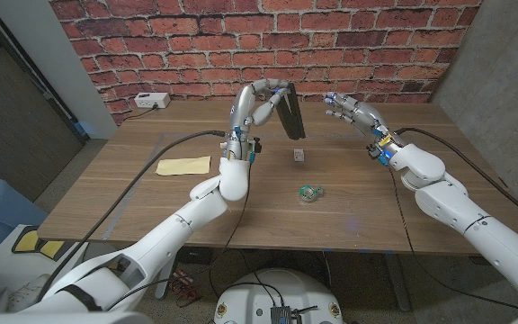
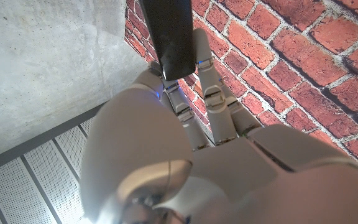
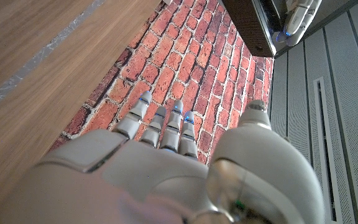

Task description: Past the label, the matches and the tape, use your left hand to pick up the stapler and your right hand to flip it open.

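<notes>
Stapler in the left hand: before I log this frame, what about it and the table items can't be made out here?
- Stapler, head view: whether it has begun to hinge open; too small, and the left hand covers one side.
- Stapler, left wrist view: its upper end is cut off by the edge.
- Small box, head view: its print is too small to read.
- Right hand: open beside the stapler; contact can't be judged.

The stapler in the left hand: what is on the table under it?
The stapler is lifted off the table by the left hand. Below it lies a small matchbox, and nearer the robot a tape roll. No part of the wood there looks covered.
</notes>
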Available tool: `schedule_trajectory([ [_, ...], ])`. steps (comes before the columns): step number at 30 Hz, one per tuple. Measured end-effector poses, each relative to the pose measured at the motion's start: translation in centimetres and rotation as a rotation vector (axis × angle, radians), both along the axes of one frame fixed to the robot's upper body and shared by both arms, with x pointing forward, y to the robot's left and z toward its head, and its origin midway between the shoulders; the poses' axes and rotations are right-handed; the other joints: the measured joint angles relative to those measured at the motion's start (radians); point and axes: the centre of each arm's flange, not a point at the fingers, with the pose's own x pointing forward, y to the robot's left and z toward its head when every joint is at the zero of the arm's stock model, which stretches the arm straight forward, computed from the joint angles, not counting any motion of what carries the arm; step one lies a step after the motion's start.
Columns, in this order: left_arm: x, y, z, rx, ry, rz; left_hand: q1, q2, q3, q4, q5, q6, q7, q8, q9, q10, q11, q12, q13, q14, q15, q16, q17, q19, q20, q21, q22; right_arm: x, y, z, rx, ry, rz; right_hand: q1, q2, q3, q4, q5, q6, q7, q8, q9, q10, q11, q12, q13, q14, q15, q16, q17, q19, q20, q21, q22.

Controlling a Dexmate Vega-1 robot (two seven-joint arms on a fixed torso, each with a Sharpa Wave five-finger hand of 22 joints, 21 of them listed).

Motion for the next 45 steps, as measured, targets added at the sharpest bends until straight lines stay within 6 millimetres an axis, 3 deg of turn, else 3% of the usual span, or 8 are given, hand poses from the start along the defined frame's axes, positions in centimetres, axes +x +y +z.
schedule_trajectory([
  [13,0.2,-0.7,-1.0,-0.008,0.008,-0.036,0.0,0.0,-0.004,0.004,0.0,0.0,0.0,0.0,0.0,0.002,-0.002,-0.004,0.001,0.0,0.0,0.0,0.006,-0.009,-0.002,0.0,-0.005,-0.4,1.5,0.6,-0.068,0.002,0.045,-0.004,-0.004,0.004,0.004,-0.004,-0.017,0.009,-0.008,0.0,0.007,0.015,0.0,0.005,-0.019,0.0,0.0,0.001,-0.016,0.027,0.0,0.0],
  [27,0.2,-1.5,-1.3,-0.008,0.009,-0.066,0.0,0.0,-0.007,0.007,0.0,0.0,0.0,0.0,0.003,0.005,-0.005,-0.004,0.001,0.0,0.0,-0.008,0.012,-0.014,0.003,0.003,-0.01,-0.4,2.6,1.0,-0.115,-0.003,0.073,-0.012,-0.012,0.004,0.004,-0.004,-0.02,0.012,-0.008,0.0,0.036,0.014,0.008,0.014,-0.024,0.005,0.0,0.005,-0.011,0.032,0.0,0.0],
  [45,0.5,-2.1,-1.7,-0.01,0.032,-0.1,0.01,0.01,-0.017,0.008,-0.002,0.0,0.0,-0.007,0.003,0.004,-0.004,-0.011,0.003,0.0,0.0,-0.017,0.017,-0.019,-0.002,0.008,-0.019,-0.5,3.3,1.2,-0.143,-0.007,0.095,-0.012,-0.012,0.004,0.004,-0.004,-0.043,-0.011,-0.016,0.0,0.041,0.02,0.008,0.019,-0.024,0.005,0.0,0.005,-0.012,0.041,0.0,0.002],
])
